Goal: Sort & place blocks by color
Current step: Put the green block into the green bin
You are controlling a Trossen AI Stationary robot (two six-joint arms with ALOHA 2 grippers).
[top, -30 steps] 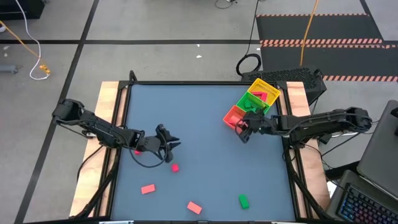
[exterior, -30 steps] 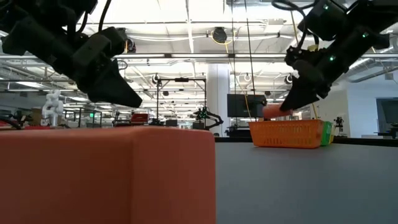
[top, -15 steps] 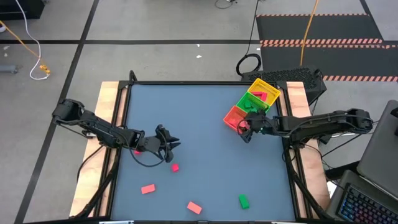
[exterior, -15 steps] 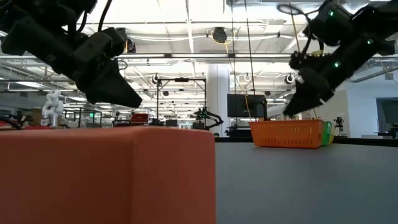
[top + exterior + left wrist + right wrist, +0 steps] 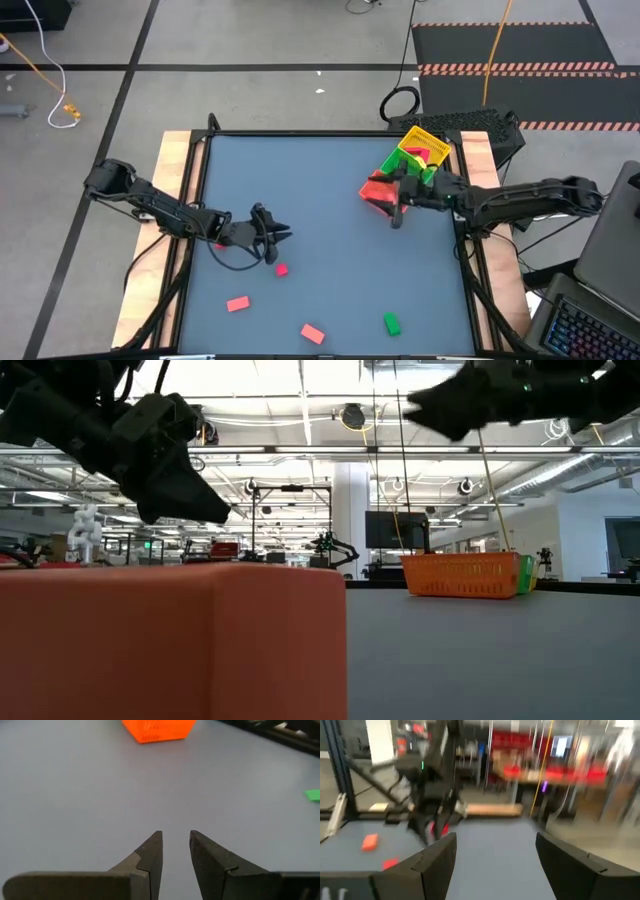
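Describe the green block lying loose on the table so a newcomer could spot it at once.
Start at the grey table and go to its front edge, the side away from the tray. Four loose blocks lie there; the green block is the one farthest toward the right arm's side, beside a pink bar. It is the only loose green piece; the others are red or pink.

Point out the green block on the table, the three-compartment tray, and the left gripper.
green block (image 5: 391, 323), high view, its top face.
tray (image 5: 426, 140), high view, yellow compartment's far rim.
left gripper (image 5: 175, 851), left wrist view, midway between its fingertips.
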